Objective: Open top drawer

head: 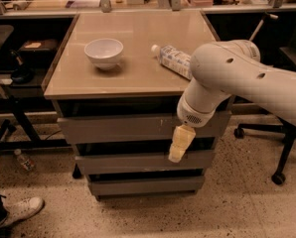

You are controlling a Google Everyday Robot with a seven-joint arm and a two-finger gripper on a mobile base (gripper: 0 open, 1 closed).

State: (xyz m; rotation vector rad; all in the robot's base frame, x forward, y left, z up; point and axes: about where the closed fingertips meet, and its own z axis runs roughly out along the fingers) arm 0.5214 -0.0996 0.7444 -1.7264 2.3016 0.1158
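The top drawer [113, 128] is the widest grey drawer under the beige tabletop, with small white scratches right of centre; its flat front looks flush. My gripper [178, 147] hangs from the white arm [237, 83] in front of the cabinet, right of centre, pointing down. Its yellowish tip lies over the gap between the top drawer and the middle drawer [133, 161].
A white bowl [104, 52] and a lying plastic bottle [172, 59] rest on the tabletop [133, 38]. The bottom drawer [143, 185] is narrowest. An office chair base [274, 148] stands at the right. A shoe [19, 209] and a bottle [25, 161] lie on the floor at the left.
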